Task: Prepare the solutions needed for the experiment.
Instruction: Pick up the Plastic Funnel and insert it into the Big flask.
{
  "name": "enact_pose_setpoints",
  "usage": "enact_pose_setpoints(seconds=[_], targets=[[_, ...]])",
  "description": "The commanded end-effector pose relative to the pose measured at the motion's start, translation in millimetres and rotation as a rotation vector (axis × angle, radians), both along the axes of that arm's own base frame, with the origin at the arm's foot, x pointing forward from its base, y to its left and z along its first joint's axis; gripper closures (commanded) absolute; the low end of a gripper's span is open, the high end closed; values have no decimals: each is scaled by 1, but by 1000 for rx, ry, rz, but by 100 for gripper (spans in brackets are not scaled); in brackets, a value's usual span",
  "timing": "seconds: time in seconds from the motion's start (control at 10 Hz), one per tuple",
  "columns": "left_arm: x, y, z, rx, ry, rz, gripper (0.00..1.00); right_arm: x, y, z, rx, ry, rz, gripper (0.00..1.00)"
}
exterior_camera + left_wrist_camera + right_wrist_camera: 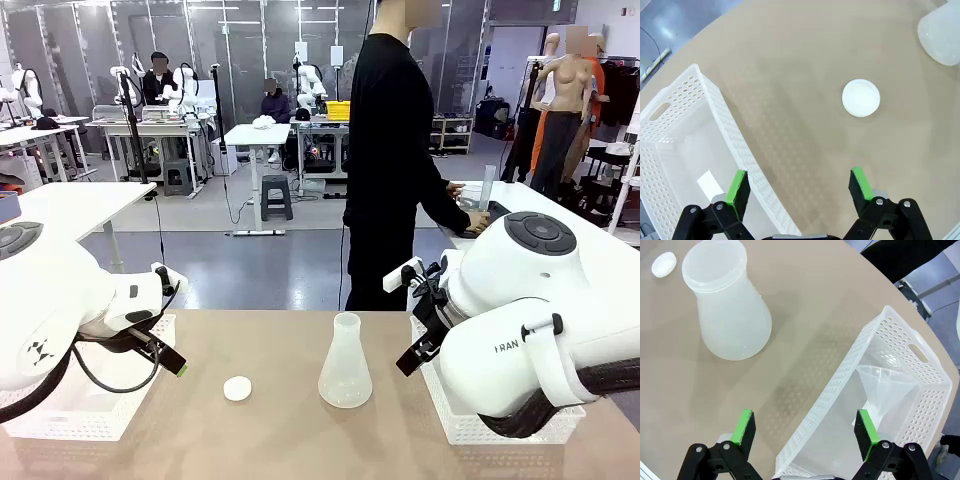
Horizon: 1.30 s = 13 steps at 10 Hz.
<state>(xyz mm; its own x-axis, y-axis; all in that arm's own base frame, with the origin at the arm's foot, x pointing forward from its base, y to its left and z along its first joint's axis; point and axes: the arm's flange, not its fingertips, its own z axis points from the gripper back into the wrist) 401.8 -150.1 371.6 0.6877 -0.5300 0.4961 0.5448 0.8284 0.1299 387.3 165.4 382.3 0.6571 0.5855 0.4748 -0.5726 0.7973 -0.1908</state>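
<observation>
The bench (300, 440) carries everything. Beyond its far side a person (390, 150) has turned to another table, with their hands near a tall clear cylinder (487, 185). It is too small to tell whether it holds solution.

Both claws hang with jaws spread wide and nothing between them. The left claw (799, 182) straddles the rim of a perforated white basket (730, 135). The right claw (805, 424) straddles a second basket (900, 330).

Ahead of the right claw, off its bench-side finger, stands a translucent conical flask (730, 315), which looks empty. Just past its other finger a clear funnel (887, 385) rests in the second basket. A white round cap (861, 98) lies ahead of the left claw.

The likely step is seating the funnel in the flask. Grip the funnel's rim, lift it clear of the basket wall, and lower it gently, because the light flask could tip.
</observation>
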Motion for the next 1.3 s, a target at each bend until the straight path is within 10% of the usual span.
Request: enact_pose_setpoints(seconds=[0.0,1.2], targets=[[0,0,0,0,0,0,0,0,0,1,0,-2,0,0],[0,0,0,0,0,0,0,0,0,1,0,-2,0,0]])
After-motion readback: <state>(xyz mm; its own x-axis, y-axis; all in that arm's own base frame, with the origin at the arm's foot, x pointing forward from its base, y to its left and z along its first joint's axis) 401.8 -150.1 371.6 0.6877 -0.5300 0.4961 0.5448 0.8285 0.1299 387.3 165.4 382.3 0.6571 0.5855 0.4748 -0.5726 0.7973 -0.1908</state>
